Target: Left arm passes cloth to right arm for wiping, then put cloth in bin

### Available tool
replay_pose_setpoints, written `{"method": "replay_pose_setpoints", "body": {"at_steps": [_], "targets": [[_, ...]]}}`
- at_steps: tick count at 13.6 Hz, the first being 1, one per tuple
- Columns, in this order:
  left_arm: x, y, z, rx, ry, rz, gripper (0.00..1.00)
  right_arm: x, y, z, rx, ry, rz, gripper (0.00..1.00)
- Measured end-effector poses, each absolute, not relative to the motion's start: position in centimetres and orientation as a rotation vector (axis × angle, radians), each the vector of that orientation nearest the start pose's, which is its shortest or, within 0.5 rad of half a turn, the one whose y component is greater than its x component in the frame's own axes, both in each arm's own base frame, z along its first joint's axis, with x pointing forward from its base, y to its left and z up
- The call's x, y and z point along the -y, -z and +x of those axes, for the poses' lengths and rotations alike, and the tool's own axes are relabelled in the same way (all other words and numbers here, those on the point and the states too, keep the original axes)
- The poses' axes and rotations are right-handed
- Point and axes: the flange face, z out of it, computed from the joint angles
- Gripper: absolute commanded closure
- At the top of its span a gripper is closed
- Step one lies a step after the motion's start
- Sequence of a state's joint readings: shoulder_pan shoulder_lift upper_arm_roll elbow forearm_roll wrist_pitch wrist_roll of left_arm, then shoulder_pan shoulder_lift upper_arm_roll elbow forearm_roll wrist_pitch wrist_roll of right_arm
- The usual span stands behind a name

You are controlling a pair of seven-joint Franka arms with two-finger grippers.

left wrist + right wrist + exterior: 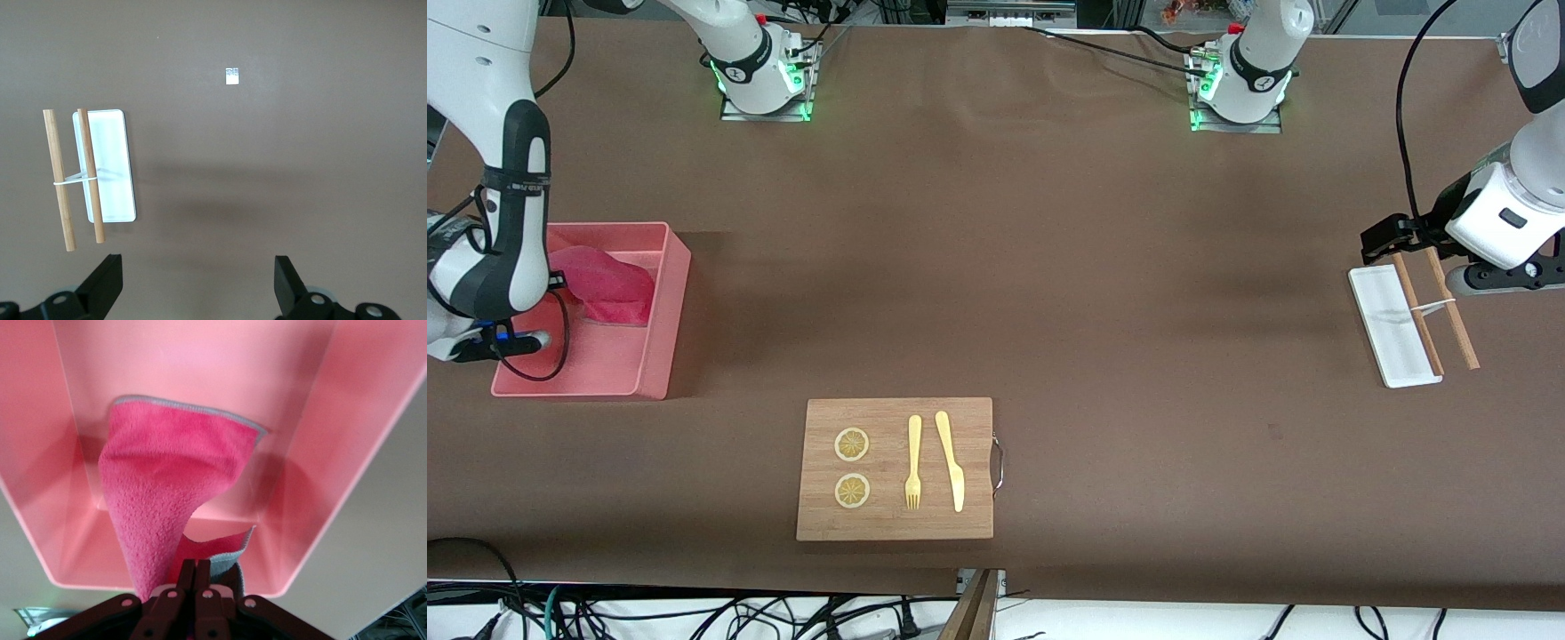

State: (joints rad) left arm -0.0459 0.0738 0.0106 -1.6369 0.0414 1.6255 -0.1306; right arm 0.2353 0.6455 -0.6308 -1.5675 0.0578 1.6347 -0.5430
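The right gripper [195, 587] is pinched onto the soft magenta-pink fabric cloth [605, 286], which hangs into the salmon-pink rectangular plastic bin [660, 356]; the left gripper [200, 293] waits spread wide above the brown tabletop [1103, 293], well apart from the bin

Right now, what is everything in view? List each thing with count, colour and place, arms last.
cloth: one, magenta-pink, hanging into the bin, one end pinched by the right gripper.
bin: one, salmon-pink, at the right arm's end of the table.
cutting board: one, wooden, nearest the front camera.
lemon slices: two, yellow, on the board.
fork: one, yellow, on the board.
knife: one, yellow, beside the fork.
tray: one, white, at the left arm's end.
sticks: two, wooden, at the tray.
right gripper: shut on the cloth, over the bin.
left gripper: open, waiting over bare table beside the tray.
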Motion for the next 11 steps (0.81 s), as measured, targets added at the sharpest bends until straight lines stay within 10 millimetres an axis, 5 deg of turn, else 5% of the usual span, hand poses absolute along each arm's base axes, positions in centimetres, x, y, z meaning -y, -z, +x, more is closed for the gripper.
{"method": "replay_pose_setpoints", "body": {"at_steps": [5, 11], "targets": [[1.6, -55.6, 57.5, 0.141, -0.129, -3.087, 0.00, 18.7, -30.6, 61.6, 0.220, -0.794, -3.108, 0.00], [1.6, -55.6, 57.5, 0.141, -0.131, -3.086, 0.00, 15.3, -39.5, 64.2, 0.261, -0.653, -3.078, 0.00]]}}
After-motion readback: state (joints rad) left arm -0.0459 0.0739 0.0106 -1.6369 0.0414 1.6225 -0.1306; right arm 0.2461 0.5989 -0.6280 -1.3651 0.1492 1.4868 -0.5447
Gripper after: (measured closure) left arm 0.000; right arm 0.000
